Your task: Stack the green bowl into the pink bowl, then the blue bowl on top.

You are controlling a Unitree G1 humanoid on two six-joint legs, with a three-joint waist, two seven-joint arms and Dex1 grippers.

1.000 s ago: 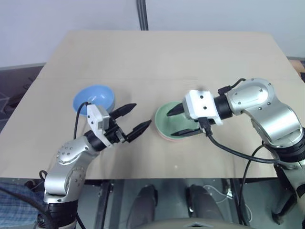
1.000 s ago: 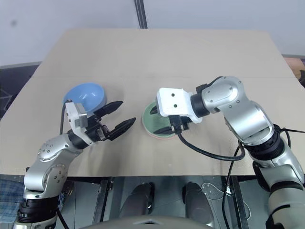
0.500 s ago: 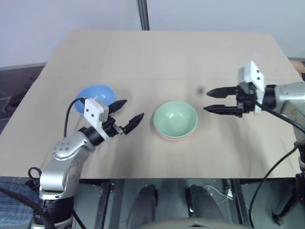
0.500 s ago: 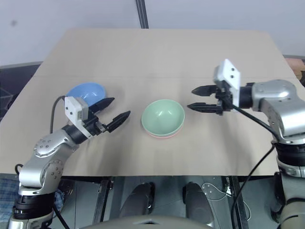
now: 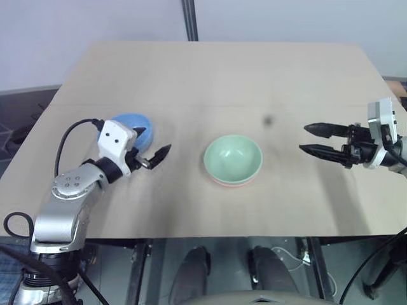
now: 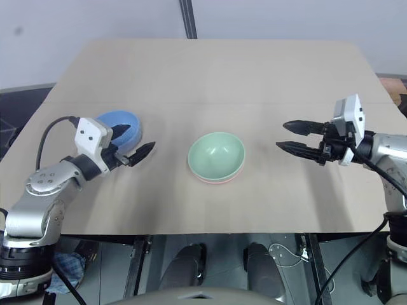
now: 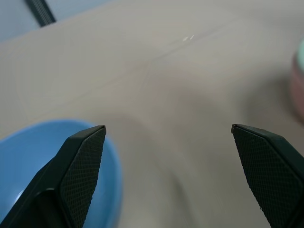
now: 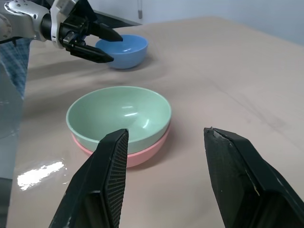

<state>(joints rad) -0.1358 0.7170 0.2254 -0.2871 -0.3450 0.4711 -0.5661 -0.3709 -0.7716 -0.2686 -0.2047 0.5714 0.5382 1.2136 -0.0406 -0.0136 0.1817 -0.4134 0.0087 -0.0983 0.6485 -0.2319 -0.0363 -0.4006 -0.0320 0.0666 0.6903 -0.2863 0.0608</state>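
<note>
The green bowl (image 5: 233, 157) sits inside the pink bowl (image 5: 230, 183). My left pincer (image 5: 154, 155), spread wide, reaches for the blue bowl (image 5: 137, 123); my right pincer (image 5: 313, 139) waits spread, empty.

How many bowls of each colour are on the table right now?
green bowl: 1
pink bowl: 1
blue bowl: 1
Total: 3

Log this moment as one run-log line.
green bowl: nested in pink bowl | blue bowl: on table, unstacked | left gripper: open beside blue bowl | right gripper: open, empty
</note>
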